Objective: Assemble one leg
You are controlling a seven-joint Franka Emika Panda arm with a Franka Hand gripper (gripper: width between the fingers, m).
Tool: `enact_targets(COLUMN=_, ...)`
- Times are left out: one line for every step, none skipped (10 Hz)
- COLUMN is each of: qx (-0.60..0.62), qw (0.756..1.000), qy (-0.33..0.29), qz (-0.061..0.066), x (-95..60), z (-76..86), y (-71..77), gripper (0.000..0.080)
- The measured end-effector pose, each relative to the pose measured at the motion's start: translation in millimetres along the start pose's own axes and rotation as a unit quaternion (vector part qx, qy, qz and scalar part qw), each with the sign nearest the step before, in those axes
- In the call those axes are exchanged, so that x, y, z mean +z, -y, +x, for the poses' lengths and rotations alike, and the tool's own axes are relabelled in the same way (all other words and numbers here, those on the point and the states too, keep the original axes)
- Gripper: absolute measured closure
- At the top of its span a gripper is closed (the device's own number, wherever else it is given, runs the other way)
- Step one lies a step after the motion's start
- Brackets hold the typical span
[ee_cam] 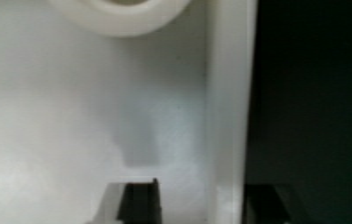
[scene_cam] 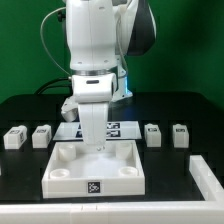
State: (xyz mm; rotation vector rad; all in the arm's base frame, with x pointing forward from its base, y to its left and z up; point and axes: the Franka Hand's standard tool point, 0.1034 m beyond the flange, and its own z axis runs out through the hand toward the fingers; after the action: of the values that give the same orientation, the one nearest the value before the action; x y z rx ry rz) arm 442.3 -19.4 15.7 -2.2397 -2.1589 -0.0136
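Four small white legs lie on the black table, two at the exterior view's left (scene_cam: 14, 137) (scene_cam: 41, 135) and two at its right (scene_cam: 152, 133) (scene_cam: 180, 134). None is held. My gripper (scene_cam: 95, 146) reaches down into the large white tray-like piece (scene_cam: 60, 172) at its far side. In the wrist view my gripper (ee_cam: 203, 206) is open and straddles the tray's side wall (ee_cam: 228, 100). One dark finger (ee_cam: 141, 204) is inside the tray, apart from the wall. The other sits at the wall's outer face over the table. A round corner socket (ee_cam: 128, 15) shows ahead.
The marker board (scene_cam: 118, 128) lies behind the tray, partly hidden by the arm. Another white part (scene_cam: 208, 176) lies at the exterior view's right edge. A green wall stands behind the table.
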Motion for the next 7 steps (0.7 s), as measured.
enact_targets(qx=0.000, qw=1.000, qy=0.000, qz=0.000, x=0.0, z=-0.1, y=-0.1, gripper=0.0710)
enact_targets(qx=0.000, qw=1.000, qy=0.000, qz=0.000, x=-0.1, z=-0.1, y=-0.1, gripper=0.0744)
enact_targets(qx=0.000, qw=1.000, qy=0.000, qz=0.000, x=-0.1, z=-0.1, y=-0.1, gripper=0.0744)
enact_targets(qx=0.000, qw=1.000, qy=0.000, qz=0.000, x=-0.1, z=-0.1, y=-0.1, gripper=0.0744)
enact_targets(qx=0.000, qw=1.000, qy=0.000, qz=0.000, x=-0.1, z=-0.1, y=-0.1, gripper=0.0744)
enact_targets(qx=0.000, qw=1.000, qy=0.000, qz=0.000, x=-0.1, z=-0.1, y=-0.1, gripper=0.0744)
enact_targets(qx=0.000, qw=1.000, qy=0.000, qz=-0.001, x=-0.3, z=0.7, y=-0.6, gripper=0.0744)
